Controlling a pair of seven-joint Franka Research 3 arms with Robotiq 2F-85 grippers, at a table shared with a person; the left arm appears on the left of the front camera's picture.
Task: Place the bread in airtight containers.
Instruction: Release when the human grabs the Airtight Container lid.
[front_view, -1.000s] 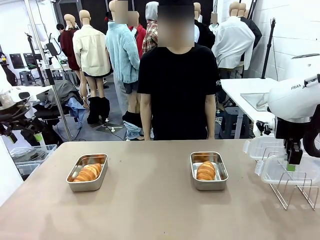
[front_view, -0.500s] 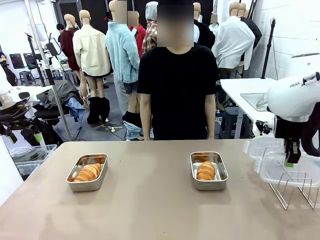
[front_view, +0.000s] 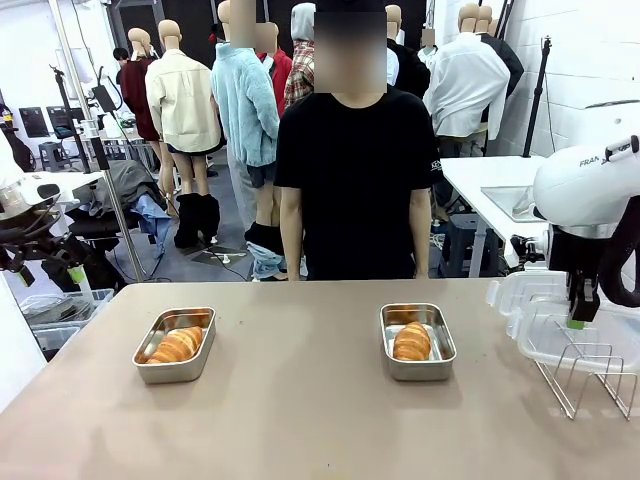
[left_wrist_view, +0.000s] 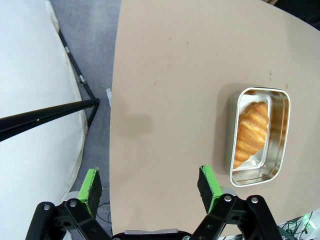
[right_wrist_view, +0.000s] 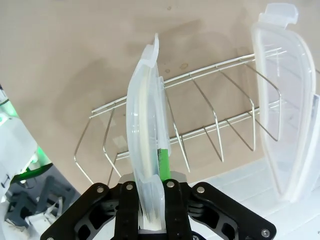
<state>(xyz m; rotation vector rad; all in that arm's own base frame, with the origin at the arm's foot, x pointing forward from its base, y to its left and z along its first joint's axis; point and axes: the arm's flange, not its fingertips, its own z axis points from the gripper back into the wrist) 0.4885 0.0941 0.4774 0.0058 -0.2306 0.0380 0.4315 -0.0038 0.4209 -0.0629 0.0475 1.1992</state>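
With right fingers (right_wrist_view: 157, 165) clamped edge-on on clear lid (right_wrist_view: 145, 125), just above wire rack (right_wrist_view: 200, 131), and left fingers (left_wrist_view: 150, 184) apart, lift clear of wires before swinging toward pan (front_view: 417, 372) holding croissant (front_view: 412, 342), well left of those fingers.

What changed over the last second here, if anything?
The right pincer closed on the clear lid standing in the wire rack. Both croissants stayed in their steel pans; the person stood unmoved.
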